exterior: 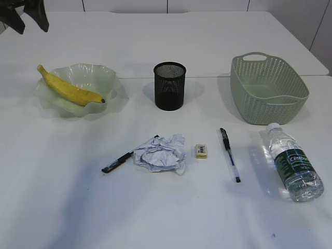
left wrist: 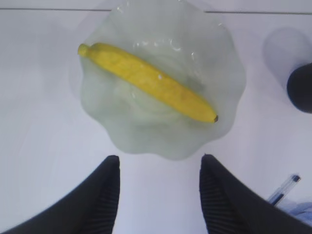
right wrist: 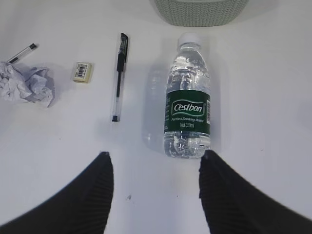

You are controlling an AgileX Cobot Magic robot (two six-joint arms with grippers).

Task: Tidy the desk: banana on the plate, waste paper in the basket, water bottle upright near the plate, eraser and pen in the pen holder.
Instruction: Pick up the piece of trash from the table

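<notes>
Your right gripper (right wrist: 155, 195), jaws apart and empty, hangs over the Cestbon water bottle (right wrist: 189, 100), which lies flat at its twelve o'clock, cap pointing away toward the basket (right wrist: 200, 10), long axis twelve-to-six.

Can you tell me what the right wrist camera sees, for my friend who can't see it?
A water bottle lies on its side on the white table, ahead of the open, empty right gripper. Left of it lie a pen, an eraser and crumpled paper.
</notes>
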